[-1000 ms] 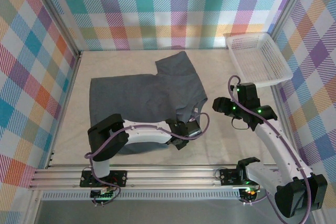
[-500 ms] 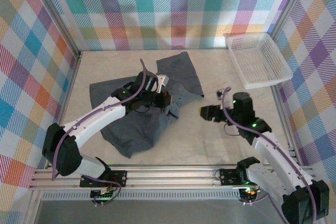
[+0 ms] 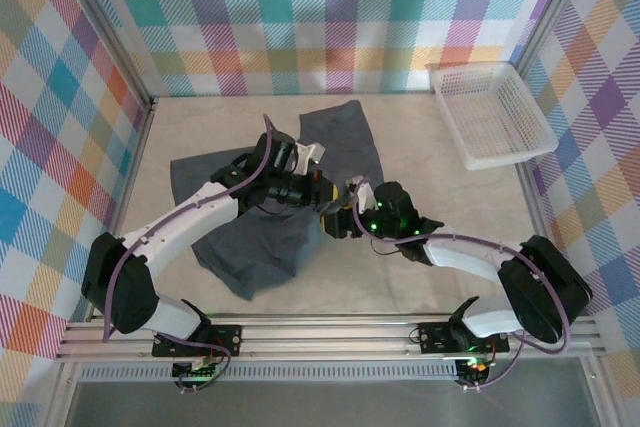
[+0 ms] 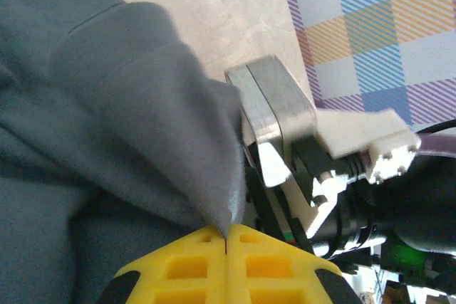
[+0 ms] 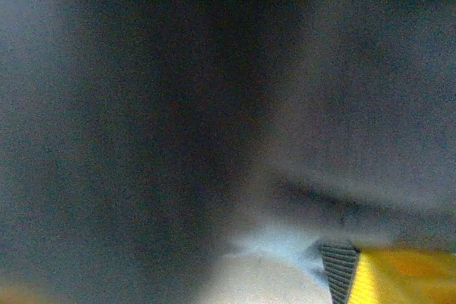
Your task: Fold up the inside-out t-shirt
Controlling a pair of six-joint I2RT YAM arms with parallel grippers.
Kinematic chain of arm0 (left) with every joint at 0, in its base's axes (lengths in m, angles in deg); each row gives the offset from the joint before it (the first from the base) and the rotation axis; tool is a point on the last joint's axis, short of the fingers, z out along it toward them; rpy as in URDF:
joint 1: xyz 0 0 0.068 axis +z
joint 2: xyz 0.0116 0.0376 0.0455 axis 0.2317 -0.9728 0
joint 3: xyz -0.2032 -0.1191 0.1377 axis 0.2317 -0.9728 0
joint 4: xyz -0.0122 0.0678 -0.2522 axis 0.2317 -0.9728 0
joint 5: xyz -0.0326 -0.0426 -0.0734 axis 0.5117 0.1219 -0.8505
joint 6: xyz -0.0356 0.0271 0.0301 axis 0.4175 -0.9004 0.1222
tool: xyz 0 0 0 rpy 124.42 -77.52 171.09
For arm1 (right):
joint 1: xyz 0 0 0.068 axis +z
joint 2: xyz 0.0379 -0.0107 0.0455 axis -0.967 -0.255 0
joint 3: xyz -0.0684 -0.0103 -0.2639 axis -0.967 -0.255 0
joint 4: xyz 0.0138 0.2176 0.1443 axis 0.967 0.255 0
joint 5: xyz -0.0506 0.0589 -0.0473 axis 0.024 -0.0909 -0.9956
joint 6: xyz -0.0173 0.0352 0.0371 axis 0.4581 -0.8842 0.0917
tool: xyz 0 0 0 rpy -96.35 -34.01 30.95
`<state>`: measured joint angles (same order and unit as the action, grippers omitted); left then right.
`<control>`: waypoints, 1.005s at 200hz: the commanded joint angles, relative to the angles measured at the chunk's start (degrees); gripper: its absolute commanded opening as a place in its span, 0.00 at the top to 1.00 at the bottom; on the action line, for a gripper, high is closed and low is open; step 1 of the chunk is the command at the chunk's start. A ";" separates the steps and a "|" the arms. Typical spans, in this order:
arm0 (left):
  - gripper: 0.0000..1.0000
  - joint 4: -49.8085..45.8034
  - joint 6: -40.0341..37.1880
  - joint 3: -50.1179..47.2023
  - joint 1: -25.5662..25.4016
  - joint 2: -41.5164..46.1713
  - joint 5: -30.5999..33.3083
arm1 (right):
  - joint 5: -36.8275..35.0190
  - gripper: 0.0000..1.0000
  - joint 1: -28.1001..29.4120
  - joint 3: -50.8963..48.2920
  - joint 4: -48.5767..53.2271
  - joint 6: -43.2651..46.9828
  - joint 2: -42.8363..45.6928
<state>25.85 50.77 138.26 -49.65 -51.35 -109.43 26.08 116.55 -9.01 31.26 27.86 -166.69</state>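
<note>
Mid-fold: left tool (image 4: 226, 238) pinches the wrinkled slate-grey cotton t-shirt (image 3: 255, 247); right tool (image 3: 348, 215), open, should probably grasp alongside.

Both arms pair white link shells with black joint housings. A purple cable (image 3: 266, 147) loops along the left arm (image 3: 185, 224), another along the right arm (image 3: 465, 252). Green lights (image 3: 375, 215) glow at the right arm's far end from the aluminium rail (image 3: 320, 332). Black bases (image 3: 185, 339) sit on that rail. The left gripper (image 4: 226, 231) has jaws with yellow, square-waffled pads (image 4: 185, 268).
</note>
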 commanded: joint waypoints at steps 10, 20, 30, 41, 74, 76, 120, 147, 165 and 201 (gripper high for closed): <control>1.00 0.57 0.19 -0.47 0.68 4.00 -1.28 | -13.47 0.60 0.30 2.46 -3.21 -0.37 -0.34; 1.00 -0.86 -0.57 -0.45 0.82 4.96 -0.48 | -10.82 0.81 0.33 2.49 -3.77 2.43 -0.60; 0.96 -2.48 -1.62 -0.65 0.86 5.65 1.12 | -5.55 0.99 0.34 2.91 -3.59 4.83 -0.93; 0.76 -5.48 -3.45 -1.25 0.92 6.51 5.71 | -2.09 1.00 0.34 3.22 -3.23 4.19 -0.66; 0.35 -9.97 -4.20 -10.45 0.91 11.57 24.89 | -0.35 1.00 0.34 2.50 -1.70 -3.78 3.37; 0.34 -9.11 -4.01 -11.34 0.96 11.83 24.28 | -0.34 1.00 0.32 2.56 -1.35 -4.10 3.58; 0.22 6.02 -2.28 -19.57 -2.52 6.99 12.66 | -8.45 1.00 0.01 8.65 13.98 -8.72 6.34; 0.79 -0.39 -1.66 -19.74 -1.46 2.56 26.53 | -9.22 1.00 -1.14 12.30 19.07 -9.73 7.75; 1.00 -3.70 -0.91 -22.04 1.55 3.82 34.93 | -10.61 1.00 -4.72 15.78 27.51 -13.50 9.18; 1.00 -6.80 -1.83 -28.05 8.87 11.64 36.33 | -6.25 1.00 -13.65 15.91 34.01 -16.48 11.17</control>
<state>23.89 49.79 113.06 -44.03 -45.02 -78.09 17.97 106.91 5.49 58.10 14.36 -157.09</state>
